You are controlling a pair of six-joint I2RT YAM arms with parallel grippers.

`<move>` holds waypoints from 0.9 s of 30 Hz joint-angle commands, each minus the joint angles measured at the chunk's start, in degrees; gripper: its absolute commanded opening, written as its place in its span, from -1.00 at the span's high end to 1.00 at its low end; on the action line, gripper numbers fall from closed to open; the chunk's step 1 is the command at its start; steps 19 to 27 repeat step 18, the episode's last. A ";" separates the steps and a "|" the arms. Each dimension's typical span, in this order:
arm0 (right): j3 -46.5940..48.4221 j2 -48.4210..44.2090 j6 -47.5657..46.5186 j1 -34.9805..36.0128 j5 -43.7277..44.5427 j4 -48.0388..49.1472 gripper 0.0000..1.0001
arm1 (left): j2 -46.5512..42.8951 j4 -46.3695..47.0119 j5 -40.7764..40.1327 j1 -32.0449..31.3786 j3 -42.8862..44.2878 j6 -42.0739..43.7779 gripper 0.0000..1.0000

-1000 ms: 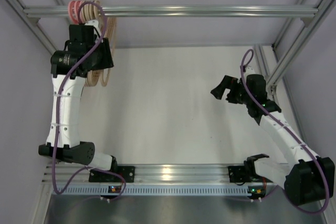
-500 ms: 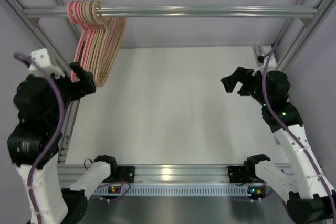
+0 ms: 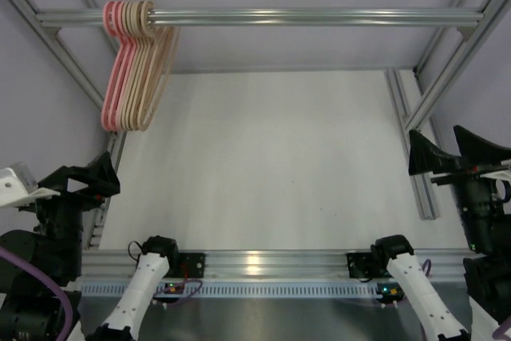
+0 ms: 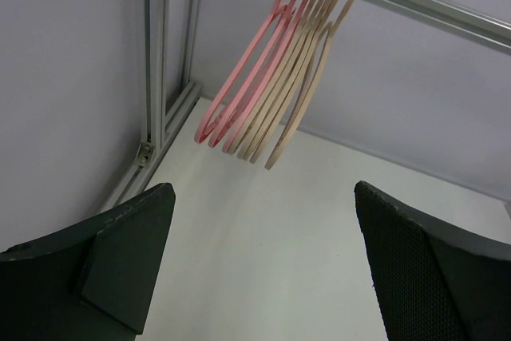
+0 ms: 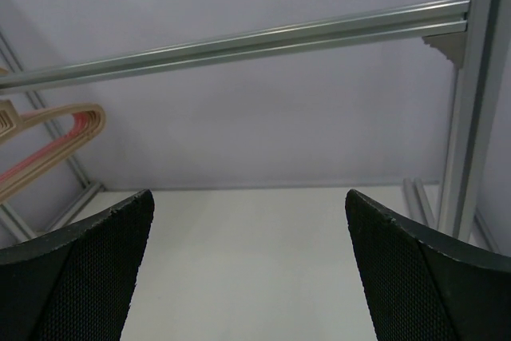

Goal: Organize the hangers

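Several hangers (image 3: 132, 69), pink ones to the left and beige ones to the right, hang bunched together at the left end of the silver bar (image 3: 319, 17). They also show in the left wrist view (image 4: 271, 77), and partly at the left edge of the right wrist view (image 5: 48, 145). My left gripper (image 3: 92, 175) is open and empty, high at the near left, well short of the hangers. My right gripper (image 3: 447, 153) is open and empty at the near right, far from them. Both wrist views show wide jaws (image 4: 263, 253) (image 5: 249, 253) with only white table between.
Aluminium frame posts stand along both sides (image 3: 76, 77) (image 3: 447, 61), with a floor rail by the right edge (image 3: 411, 141). The rest of the silver bar carries nothing. A rail with the arm bases runs along the near edge (image 3: 263, 261).
Both arms have drawn back toward the near edge. The left gripper has come away from the hangers, which now hang free and bunched closer to vertical.
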 commanded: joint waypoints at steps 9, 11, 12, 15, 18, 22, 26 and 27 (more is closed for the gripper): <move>0.20 -7.07 -4.92 -0.83 4.90 -6.70 -0.99 | -5.10 2.21 -0.09 -1.72 -2.92 -2.46 -0.97; 0.02 -7.77 -4.92 -0.83 4.99 -6.79 -0.99 | -5.72 2.21 -0.70 -2.24 -2.92 -2.72 -0.97; 0.02 -7.86 -4.92 -0.83 4.99 -6.96 -0.99 | -6.50 2.21 -1.05 -2.33 -2.92 -2.90 -0.96; 0.37 -8.03 -4.92 -0.74 4.55 -7.22 -0.99 | -7.47 2.21 -2.02 -2.86 -2.92 -2.99 -0.97; 0.72 -7.95 -5.18 -0.74 4.46 -7.23 -0.99 | -8.00 1.94 -1.67 -3.47 -2.83 -2.90 -0.97; 0.72 -7.95 -5.18 -0.74 4.46 -7.23 -0.99 | -8.00 1.94 -1.67 -3.47 -2.83 -2.90 -0.97; 0.72 -7.95 -5.18 -0.74 4.46 -7.23 -0.99 | -8.00 1.94 -1.67 -3.47 -2.83 -2.90 -0.97; 0.72 -7.95 -5.18 -0.74 4.46 -7.23 -0.99 | -8.00 1.94 -1.67 -3.47 -2.83 -2.90 -0.97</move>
